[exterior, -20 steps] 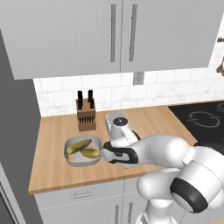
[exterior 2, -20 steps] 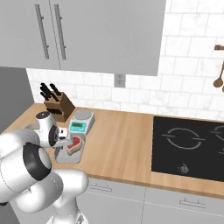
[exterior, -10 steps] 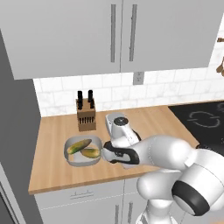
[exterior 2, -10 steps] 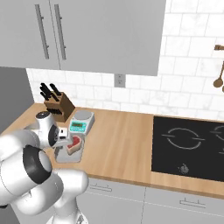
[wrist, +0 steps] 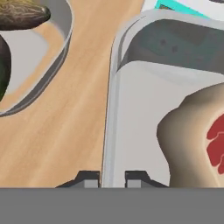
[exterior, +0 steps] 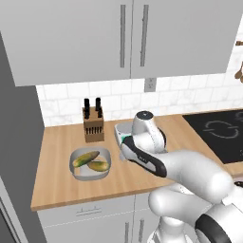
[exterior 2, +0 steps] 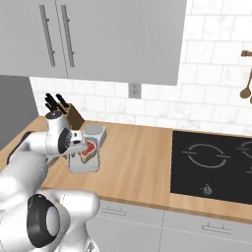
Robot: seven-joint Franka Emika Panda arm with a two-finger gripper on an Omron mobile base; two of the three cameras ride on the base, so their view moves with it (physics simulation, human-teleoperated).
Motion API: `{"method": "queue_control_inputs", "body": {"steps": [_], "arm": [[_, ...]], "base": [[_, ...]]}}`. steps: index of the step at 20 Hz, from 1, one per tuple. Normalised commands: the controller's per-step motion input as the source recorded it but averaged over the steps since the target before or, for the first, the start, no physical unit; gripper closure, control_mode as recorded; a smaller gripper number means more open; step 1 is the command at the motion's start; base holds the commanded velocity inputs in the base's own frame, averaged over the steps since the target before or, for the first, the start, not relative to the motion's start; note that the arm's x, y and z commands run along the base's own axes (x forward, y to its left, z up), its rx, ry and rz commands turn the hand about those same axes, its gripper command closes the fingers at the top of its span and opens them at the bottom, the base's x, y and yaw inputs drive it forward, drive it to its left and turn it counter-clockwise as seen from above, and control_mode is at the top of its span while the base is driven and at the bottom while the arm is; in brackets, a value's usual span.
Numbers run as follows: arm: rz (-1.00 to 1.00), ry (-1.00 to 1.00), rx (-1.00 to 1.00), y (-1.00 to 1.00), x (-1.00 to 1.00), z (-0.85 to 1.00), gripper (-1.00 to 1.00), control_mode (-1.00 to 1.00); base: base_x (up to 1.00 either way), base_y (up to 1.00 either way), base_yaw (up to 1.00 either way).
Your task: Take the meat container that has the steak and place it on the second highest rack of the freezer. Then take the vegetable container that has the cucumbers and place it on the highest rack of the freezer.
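The meat container [exterior 2: 83, 165] is a pale grey tray with the steak [exterior 2: 89, 149] in it, held a little above the wooden counter. My gripper [wrist: 112, 179] is shut on its left rim [wrist: 109, 131], one fingertip on each side of the wall, and the steak [wrist: 197, 140] lies to the right. The hand [exterior: 135, 149] covers most of the tray in the left base view. The vegetable container [exterior: 90, 163], a round grey bowl with two cucumbers [exterior: 92, 161], stands on the counter to the left. Its wall [wrist: 61, 26] shows at the hand view's top left.
A knife block [exterior: 93, 126] stands by the backsplash. A white scale with a teal panel [exterior 2: 93, 132] sits just behind the tray. The black cooktop [exterior 2: 216, 157] lies to the right, a tall grey appliance side [exterior: 14, 166] to the left, and wall cabinets hang overhead.
The gripper, shut on the tray's rim, has risen a little, and the meat container has come up off the counter with it. The cucumber bowl has not moved.
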Motion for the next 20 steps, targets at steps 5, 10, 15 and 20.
{"method": "queue_control_inputs", "body": {"steps": [5, 10, 15, 20], "arm": [[0.31, 0.00, -0.01, -0.47, -0.19, 0.53, 1.00, -1.00], [0.55, -0.01, -0.04, -0.54, -0.38, 0.22, 1.00, -1.00], [0.62, -0.06, -0.07, -0.62, -0.50, 0.14, 1.00, -1.00], [0.66, -0.05, -0.09, -0.28, -0.31, 0.13, 1.00, -1.00]], "base": [[0.00, 0.00, 0.00], [0.00, 0.00, 0.00], [0.00, 0.00, 0.00], [0.00, 0.00, 0.00]]}}
